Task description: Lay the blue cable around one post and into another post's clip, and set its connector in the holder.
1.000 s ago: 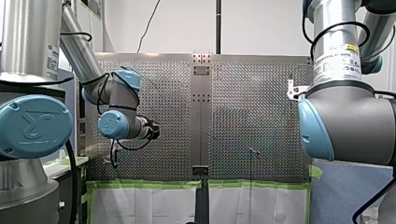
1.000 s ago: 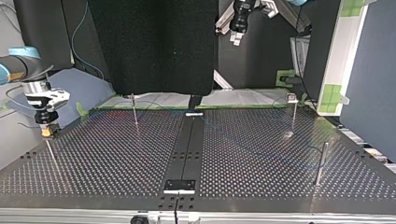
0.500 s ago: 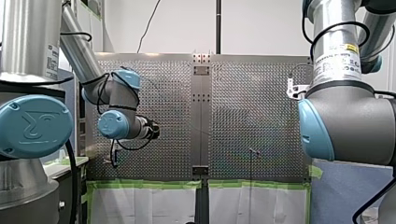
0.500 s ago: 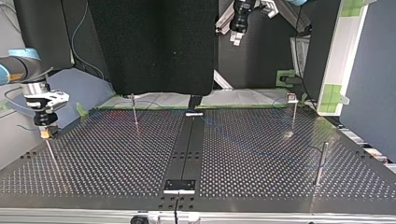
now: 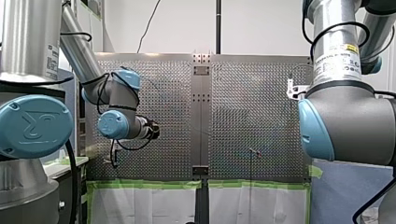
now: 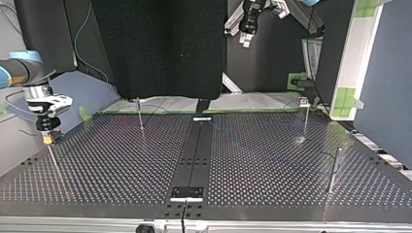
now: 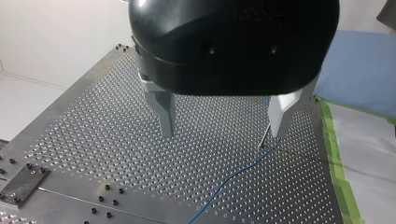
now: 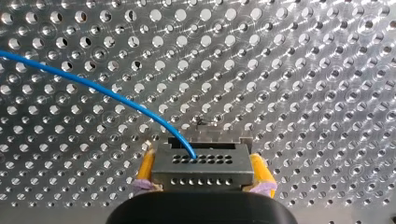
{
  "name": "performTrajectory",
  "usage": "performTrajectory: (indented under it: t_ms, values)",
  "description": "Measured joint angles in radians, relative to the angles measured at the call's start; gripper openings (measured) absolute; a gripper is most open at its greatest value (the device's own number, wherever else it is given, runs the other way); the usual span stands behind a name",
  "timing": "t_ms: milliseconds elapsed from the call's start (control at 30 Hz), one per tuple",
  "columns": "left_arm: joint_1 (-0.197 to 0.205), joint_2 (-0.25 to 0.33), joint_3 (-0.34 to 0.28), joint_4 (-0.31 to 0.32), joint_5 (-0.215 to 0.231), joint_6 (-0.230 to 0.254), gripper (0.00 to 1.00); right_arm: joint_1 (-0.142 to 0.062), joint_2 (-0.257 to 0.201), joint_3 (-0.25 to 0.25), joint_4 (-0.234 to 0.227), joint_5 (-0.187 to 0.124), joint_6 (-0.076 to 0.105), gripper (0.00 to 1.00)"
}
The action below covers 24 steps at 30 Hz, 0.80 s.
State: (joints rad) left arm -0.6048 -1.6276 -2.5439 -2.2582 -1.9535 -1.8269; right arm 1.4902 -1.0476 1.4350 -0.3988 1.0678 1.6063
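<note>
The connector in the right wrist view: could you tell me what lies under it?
Perforated table shows all around the connector, which my right gripper's pads clamp; the blue cable enters its face. The spot directly beneath is covered.

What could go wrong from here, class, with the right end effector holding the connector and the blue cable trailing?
1. The connector is pinched only by its sides between yellow pads; a tug from the blue cable might twist it loose.
2. The right end effector hangs close by the top of a thin post and might strike it.
3. The left end effector is open above the loose cable, so slack may snag.
</note>
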Motion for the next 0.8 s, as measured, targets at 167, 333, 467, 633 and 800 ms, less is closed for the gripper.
performTrajectory:
  t_ms: [167,333,467,633,800]
  values:
    - [0.0,0.0,0.0,0.0,0.0,0.0,1.0,0.0,0.001,0.0,-0.005,0.0,0.0,0.02]
    - [0.0,0.0,0.0,0.0,0.0,0.0,1.0,0.0,0.003,0.0,-0.009,0.0,0.0,0.02]
    - [0.0,0.0,0.0,0.0,0.0,0.0,1.0,0.0,0.003,-0.001,-0.014,-0.001,0.0,0.02]
    - [0.0,0.0,0.0,0.0,0.0,0.0,1.0,0.0,0.004,-0.002,-0.023,-0.002,0.0,0.02]
    - [0.0,0.0,0.0,0.0,0.0,0.0,1.0,0.001,0.005,-0.001,-0.029,-0.005,-0.006,0.02]
